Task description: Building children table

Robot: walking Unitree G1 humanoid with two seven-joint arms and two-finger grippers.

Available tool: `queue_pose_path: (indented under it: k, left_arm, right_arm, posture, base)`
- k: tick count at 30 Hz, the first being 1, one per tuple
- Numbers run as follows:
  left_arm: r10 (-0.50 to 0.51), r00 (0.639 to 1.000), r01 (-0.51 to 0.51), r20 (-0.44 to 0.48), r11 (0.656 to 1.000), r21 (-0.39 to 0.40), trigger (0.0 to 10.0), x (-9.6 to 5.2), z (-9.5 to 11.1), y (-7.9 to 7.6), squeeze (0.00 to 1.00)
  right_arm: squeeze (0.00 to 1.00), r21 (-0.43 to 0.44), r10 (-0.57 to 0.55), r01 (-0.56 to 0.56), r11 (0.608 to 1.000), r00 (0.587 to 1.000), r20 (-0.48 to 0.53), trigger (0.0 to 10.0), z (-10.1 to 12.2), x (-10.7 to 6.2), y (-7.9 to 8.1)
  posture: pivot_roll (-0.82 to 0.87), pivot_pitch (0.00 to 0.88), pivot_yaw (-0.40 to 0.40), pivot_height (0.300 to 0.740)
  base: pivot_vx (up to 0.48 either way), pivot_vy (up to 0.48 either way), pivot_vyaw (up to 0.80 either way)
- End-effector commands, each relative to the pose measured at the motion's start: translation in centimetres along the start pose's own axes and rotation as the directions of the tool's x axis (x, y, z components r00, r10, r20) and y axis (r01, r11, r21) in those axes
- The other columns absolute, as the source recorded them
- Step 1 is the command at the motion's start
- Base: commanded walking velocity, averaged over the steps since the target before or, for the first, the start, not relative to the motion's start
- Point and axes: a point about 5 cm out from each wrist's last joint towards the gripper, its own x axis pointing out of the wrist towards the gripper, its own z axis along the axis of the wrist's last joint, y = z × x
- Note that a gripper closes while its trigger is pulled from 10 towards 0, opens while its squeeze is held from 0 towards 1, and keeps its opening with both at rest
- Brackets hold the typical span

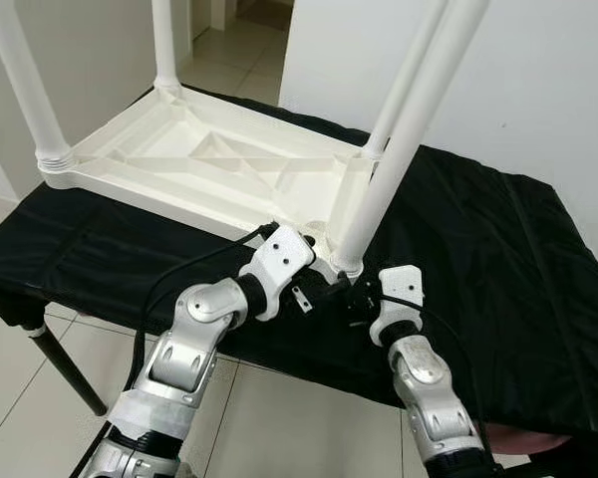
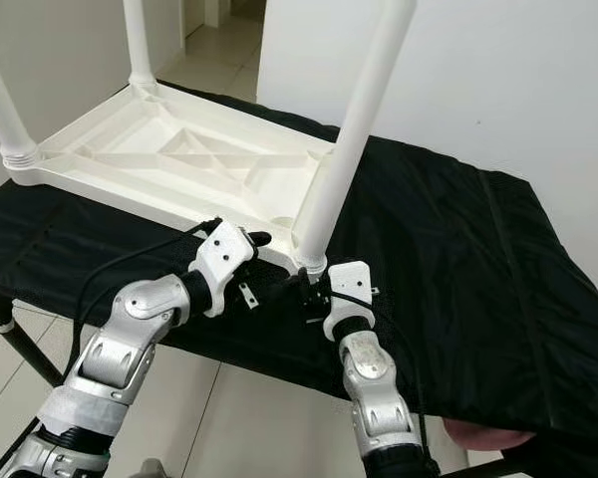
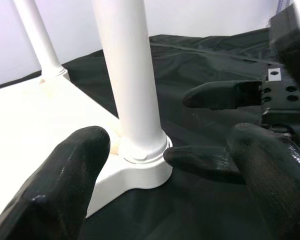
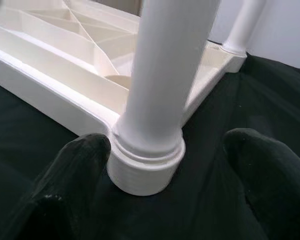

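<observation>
All four legs stand in the upturned tabletop [image 1: 199, 164]; both grippers, left gripper [image 3: 165, 170] and right gripper [image 4: 165, 175], spread wide around the near-corner leg [image 1: 379, 189], perhaps seating it

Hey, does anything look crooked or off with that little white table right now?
The white table lies upside down on the black cloth, legs up, as assembly needs. The near leg looks seated in its corner socket. Nothing looks broken or askew.

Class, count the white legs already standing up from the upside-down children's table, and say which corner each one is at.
4. Near-right corner leg, between the left gripper and right gripper; far-right corner leg, partly hidden behind it; far-left corner leg; near-left corner leg.
</observation>
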Motion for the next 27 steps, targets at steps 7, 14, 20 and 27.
queue_pose_path:
  k: [7,14,20,27]
  left_arm:
    - [0.157,0.988,-0.157,0.012,0.988,0.005,10.0,0.2,0.1,0.9,0.0]
    - [0.149,0.988,-0.149,0.034,0.989,0.005,10.0,0.4,0.6,1.2,0.0]
    - [0.124,0.992,-0.124,0.026,0.992,-0.014,10.0,0.3,0.4,0.9,0.0]
    - [0.178,0.984,-0.177,0.018,0.982,-0.073,10.0,-1.7,0.3,2.3,0.0]
  right_arm:
    - [0.0,0.025,0.353,-0.354,0.935,0.935,0.026,10.0,1.1,-1.4,1.9]
    - [0.0,0.039,0.447,-0.45,0.892,0.893,0.058,10.0,2.3,-0.3,2.3]
    - [0.0,0.05,0.397,-0.403,0.914,0.913,0.095,10.0,3.0,1.9,1.4]
    - [0.0,0.095,0.315,-0.328,0.94,0.94,0.13,10.0,4.2,5.1,0.1]
  posture:
    - [0.02,0.0,-0.123,0.74]
    - [0.03,0.0,-0.124,0.74]
    - [0.03,0.0,-0.135,0.74]
    - [0.04,0.032,-0.176,0.74]
  base:
    - [0.0,0.0,0.0]
    - [0.0,0.0,0.0]
    - [0.0,0.0,0.0]
    - [0.0,0.0,0.0]
